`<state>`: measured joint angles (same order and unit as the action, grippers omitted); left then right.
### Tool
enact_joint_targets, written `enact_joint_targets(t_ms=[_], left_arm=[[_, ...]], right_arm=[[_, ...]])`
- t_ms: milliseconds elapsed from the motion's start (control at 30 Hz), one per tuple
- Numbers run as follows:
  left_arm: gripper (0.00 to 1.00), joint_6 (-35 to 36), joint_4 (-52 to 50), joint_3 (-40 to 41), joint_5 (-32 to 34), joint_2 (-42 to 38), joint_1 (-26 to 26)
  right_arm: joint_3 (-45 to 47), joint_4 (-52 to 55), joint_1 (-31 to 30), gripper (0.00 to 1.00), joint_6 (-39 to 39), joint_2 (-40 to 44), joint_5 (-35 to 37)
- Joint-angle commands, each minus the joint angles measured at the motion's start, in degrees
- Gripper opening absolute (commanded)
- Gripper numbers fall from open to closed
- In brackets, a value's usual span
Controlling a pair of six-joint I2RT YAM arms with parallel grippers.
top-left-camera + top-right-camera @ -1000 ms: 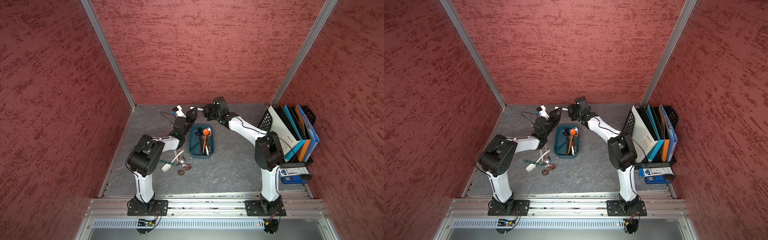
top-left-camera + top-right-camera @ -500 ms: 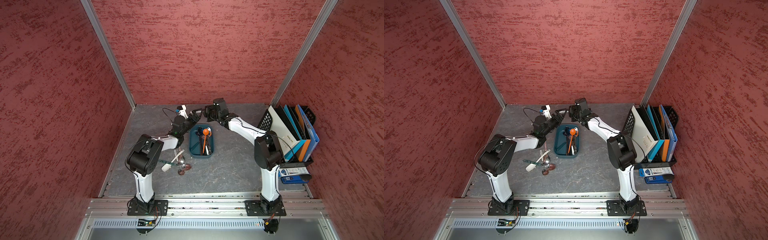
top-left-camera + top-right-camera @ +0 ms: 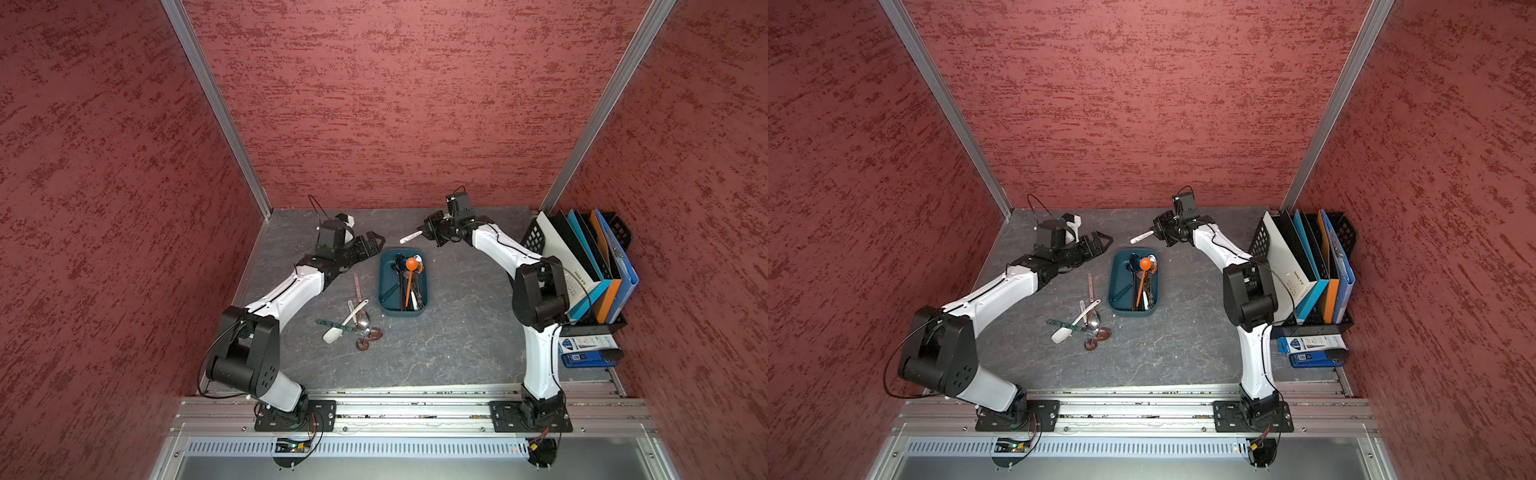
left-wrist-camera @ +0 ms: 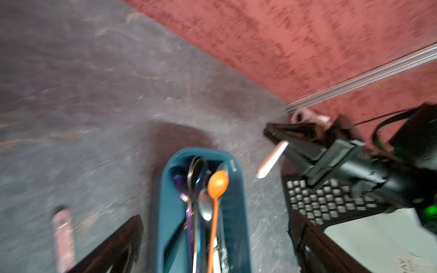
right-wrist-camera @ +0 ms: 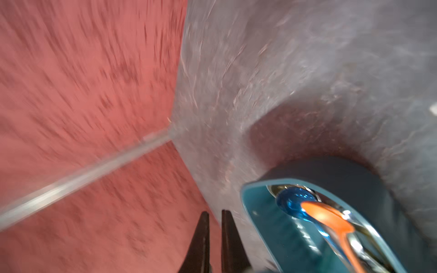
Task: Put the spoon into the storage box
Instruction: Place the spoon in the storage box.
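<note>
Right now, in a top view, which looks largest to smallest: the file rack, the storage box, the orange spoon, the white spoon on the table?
1. file rack
2. storage box
3. orange spoon and white spoon: about equal, not ranked

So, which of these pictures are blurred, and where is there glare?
Both top views: sharp. Left wrist view: motion blur smears the storage box, the orange spoon and the white spoon. Right wrist view: the red wall is streaked by blur; bright glare sits on the metal spoons in the box.
</note>
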<state>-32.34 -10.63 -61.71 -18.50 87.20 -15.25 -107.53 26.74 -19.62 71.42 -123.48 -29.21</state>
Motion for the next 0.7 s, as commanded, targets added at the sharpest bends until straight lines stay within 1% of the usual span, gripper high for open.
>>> enact_joint_targets(t_ms=[0,67,133,233,300,400,567,667], left_arm=[[0.99,10.3,-22.5,-3.6,2.6,-1.9,1.0],[0.99,12.6,-28.5,-5.2,3.4,-2.3,1.3],[0.98,14.0,-32.9,-6.7,3.6,-2.1,1.4],[0.97,17.2,-38.3,-8.5,2.5,-1.7,1.4],[0.95,19.7,-41.7,-9.6,2.1,-1.2,1.1],[0.94,23.2,-46.4,-10.6,2.5,-0.7,0.1],[0.91,25.4,-51.2,-10.6,3.4,-0.9,-1.2],[0.90,27.6,-53.8,-10.5,3.7,-0.3,-2.9]], right_arm=[[-8.3,24.1,-2.2,0.00,-24.6,-3.3,-6.2],[-12.5,33.3,-3.5,0.00,-33.5,-5.0,-4.6],[-14.7,38.6,-5.0,0.00,-39.5,-6.2,-3.4],[-15.5,43.8,-7.8,0.00,-46.1,-7.4,-1.5],[-14.9,45.9,-9.4,0.00,-49.0,-7.9,1.1],[-14.1,47.1,-11.0,0.00,-51.7,-8.6,5.9],[-12.8,44.7,-11.8,0.00,-52.5,-9.5,9.2],[-13.1,43.1,-11.8,0.00,-53.2,-11.1,11.1]])
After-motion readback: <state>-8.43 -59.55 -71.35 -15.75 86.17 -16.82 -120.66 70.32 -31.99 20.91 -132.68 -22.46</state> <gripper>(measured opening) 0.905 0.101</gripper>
